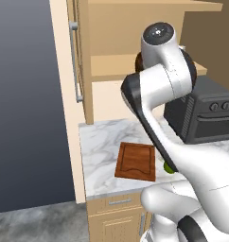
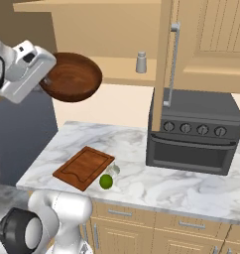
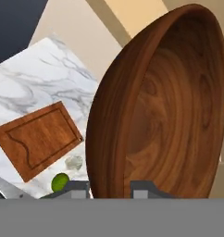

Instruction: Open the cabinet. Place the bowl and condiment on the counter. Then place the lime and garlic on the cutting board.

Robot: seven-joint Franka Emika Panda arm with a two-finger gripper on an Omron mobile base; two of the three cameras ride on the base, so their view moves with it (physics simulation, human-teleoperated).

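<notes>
My gripper (image 2: 46, 79) is shut on the rim of the dark wooden bowl (image 2: 72, 77), holding it tilted in the air in front of the open cabinet (image 2: 211, 39). In the hand view the bowl (image 3: 164, 106) looms large, its rim between the gripper (image 3: 109, 187) fingers. The grey condiment (image 2: 141, 62) stands on the cabinet shelf. Below, the cutting board (image 2: 84, 167) lies on the marble counter (image 2: 142, 183). The lime (image 2: 106, 181) and garlic (image 2: 112, 170) sit on the counter just off the board's right corner.
A dark toaster oven (image 2: 191, 134) stands on the counter to the right, under the swung-out cabinet door. The left cabinet door (image 1: 74, 61) stands open at the counter's left end. Low drawers (image 2: 119, 213) run beneath.
</notes>
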